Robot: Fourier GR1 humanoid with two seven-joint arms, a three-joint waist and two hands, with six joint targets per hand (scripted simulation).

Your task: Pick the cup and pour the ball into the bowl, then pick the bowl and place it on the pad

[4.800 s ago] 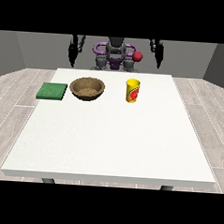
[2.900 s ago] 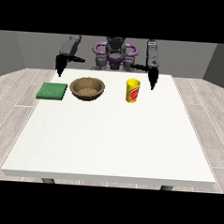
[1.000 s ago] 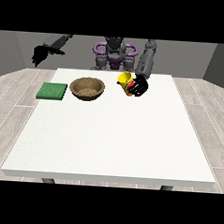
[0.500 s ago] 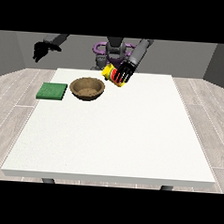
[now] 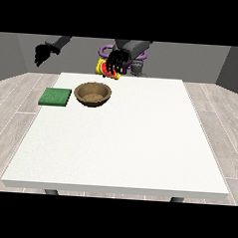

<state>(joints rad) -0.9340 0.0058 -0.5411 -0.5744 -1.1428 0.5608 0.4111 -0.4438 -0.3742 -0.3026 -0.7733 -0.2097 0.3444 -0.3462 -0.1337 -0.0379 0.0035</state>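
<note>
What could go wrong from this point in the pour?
The cup, held tilted in the hand above the table, sits toward the far right rim of the bowl rather than over its middle, so the ball might land outside. No ball is visible, so whether it has left the cup is unclear. The pad lies close beside the bowl.

No readable text, labels, brands, numbers or signs anywhere in view. The yellow cup at 12 o'clock carries a red patch, but it's mostly covered by the robot hand and no lettering can be made out on it. Brown bowl, green pad at 10 o'clock and the white counter are all plain, unmarked surfaces.
</note>
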